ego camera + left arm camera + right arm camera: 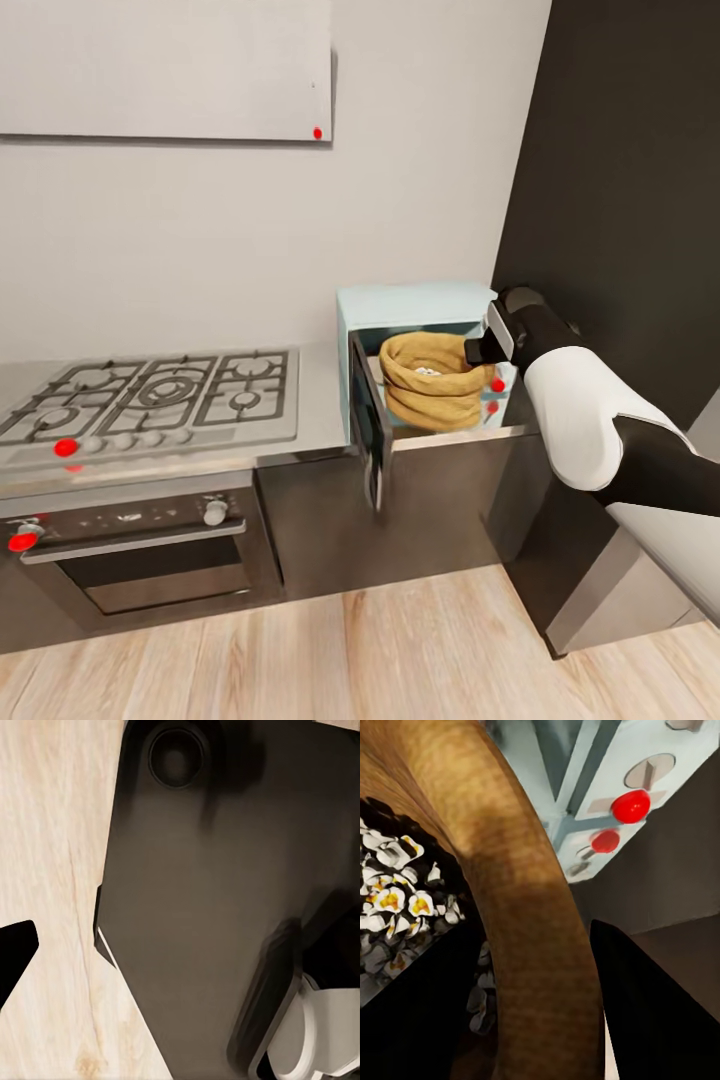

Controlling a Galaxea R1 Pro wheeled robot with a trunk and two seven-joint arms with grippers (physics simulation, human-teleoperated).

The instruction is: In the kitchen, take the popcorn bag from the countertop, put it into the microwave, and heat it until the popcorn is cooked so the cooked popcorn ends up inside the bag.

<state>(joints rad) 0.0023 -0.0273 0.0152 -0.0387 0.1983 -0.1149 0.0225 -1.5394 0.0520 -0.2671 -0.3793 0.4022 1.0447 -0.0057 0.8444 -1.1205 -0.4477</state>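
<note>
1. Steel countertop (320,400) by the grey wall carries the open microwave (420,305); the popcorn bag (430,385) sits inside.
2. Popcorn (394,900) looks popped, but heating is still to come.
3. Right end effector (487,350) grips the bag's rim between its fingers.
4. Right wrist view alone reveals the kernels clearly.

Steel countertop (320,420) runs along the grey wall over dark cabinet fronts; gas hob (160,395) w/ black grates is set into it at left, oven (140,560) built in below that. At the right end, in the corner by the tall dark cabinet (620,200), sits the pale blue microwave (420,300), door (368,420) swung open past the counter's front edge. Pale wood floor (300,650) carries the cabinets.
</note>
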